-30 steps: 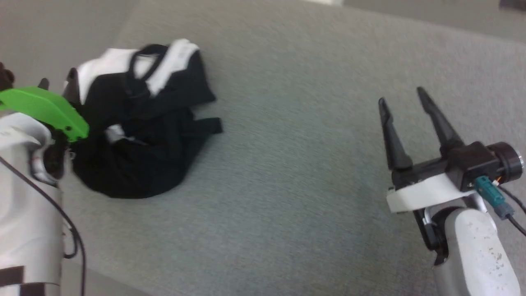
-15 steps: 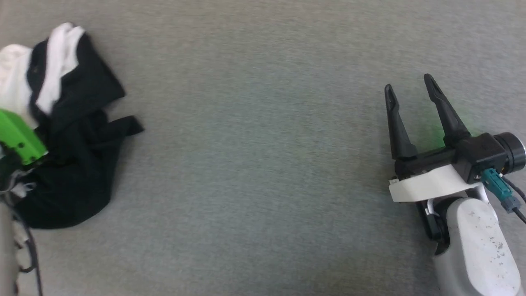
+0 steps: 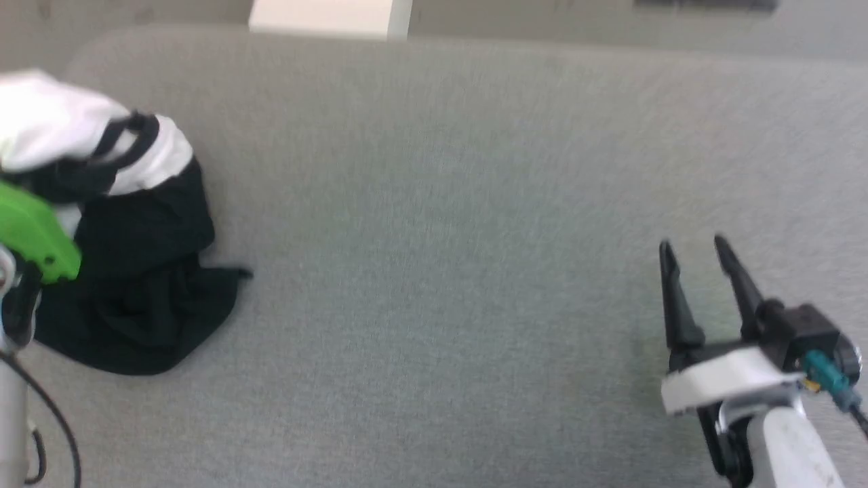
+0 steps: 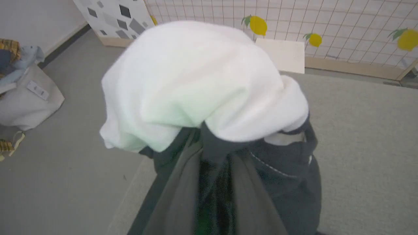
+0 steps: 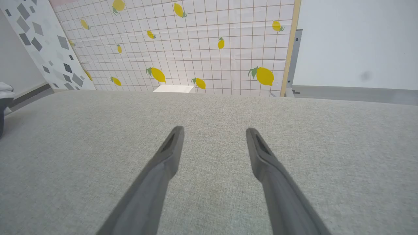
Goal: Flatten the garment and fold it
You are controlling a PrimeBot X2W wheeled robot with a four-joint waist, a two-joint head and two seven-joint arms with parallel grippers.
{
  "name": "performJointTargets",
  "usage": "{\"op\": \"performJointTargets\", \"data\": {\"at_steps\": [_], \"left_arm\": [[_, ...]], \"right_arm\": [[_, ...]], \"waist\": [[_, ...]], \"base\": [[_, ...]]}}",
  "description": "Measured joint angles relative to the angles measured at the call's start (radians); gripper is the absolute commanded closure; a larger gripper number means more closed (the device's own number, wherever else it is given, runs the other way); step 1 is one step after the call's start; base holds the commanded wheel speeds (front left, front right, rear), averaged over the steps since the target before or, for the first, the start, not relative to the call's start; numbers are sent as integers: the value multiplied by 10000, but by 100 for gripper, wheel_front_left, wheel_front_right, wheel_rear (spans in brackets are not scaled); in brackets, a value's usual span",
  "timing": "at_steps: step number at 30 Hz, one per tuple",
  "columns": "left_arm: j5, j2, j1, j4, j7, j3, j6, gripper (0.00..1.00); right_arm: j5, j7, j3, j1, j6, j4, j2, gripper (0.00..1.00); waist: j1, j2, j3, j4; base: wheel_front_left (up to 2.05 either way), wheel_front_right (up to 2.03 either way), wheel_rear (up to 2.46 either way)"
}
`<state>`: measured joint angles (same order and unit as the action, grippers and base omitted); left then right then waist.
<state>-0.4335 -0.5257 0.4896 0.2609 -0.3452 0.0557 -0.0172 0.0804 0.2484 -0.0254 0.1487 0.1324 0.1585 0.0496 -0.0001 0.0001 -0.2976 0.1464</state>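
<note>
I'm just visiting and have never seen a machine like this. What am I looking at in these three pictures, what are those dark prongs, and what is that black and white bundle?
This is a wheeled robot with two arms, each ending in a gripper with two long dark fingers. One picture comes from a camera on its head, looking down at a grey padded surface. The other two come from cameras on its wrists, looking along the fingers.

The bundle is the garment, a crumpled white and black T-shirt held partly off the surface at its left end. In the left wrist view, the left gripper has its fingers together, pushed into the black cloth, so it seems to be pinching the shirt.

The right gripper holds nothing: its fingers are spread apart above bare fabric. Behind stands a tiled wall panel with lemon prints.
</note>
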Motion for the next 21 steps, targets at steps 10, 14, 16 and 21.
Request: {"op": "performJointTargets", "data": {"at_steps": [10,14,16,21], "left_arm": [[1085,1373,1643,-1684,2523,-1588,0,100],[1014,2489,2327,-1695,2924,-2337,-94,100],[966,2930,2491,-1559,3062,-2681,-159,100],[644,4092,2499,-872,3219,-3530,-347,100]], "right_arm": [[65,-38,-276,-1078,0,-96,-4,0],[63,-207,-134,-1123,0,-303,4,0],[71,-226,-73,-1123,0,-374,-4,0],[79,-297,-92,-1156,-2,-508,4,0]], "waist": [[0,0,2191,-909],[0,0,2525,-1522],[0,0,2614,-1829],[0,1,2758,-2576]], "base": [[0,0,0],[0,0,0],[0,0,0],[0,0,0]]}}
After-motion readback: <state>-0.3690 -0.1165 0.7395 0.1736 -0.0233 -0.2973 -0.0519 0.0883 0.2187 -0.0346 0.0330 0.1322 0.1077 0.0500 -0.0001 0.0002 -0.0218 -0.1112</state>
